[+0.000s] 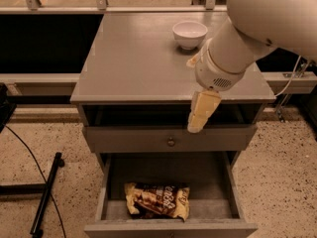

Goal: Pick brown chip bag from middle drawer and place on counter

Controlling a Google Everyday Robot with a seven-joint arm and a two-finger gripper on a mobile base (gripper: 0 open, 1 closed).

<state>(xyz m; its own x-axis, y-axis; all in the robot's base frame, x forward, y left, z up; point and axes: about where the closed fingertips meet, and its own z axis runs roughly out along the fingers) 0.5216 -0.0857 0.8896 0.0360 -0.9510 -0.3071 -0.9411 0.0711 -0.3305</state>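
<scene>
The brown chip bag [157, 200] lies crumpled on the floor of the open middle drawer [210, 209], left of centre and close to the drawer's front wall. My gripper [198, 119] hangs from the big white arm [247, 38], pointing down in front of the counter's front edge. It is well above the bag and a little to its right, and it holds nothing that I can see. The counter [138, 58] is the grey top of the cabinet.
A white bowl [189, 33] stands at the back right of the counter. A shut drawer front with a small round knob [171, 142] sits just above the open drawer. A black cable and stand [44, 192] lie on the speckled floor at left.
</scene>
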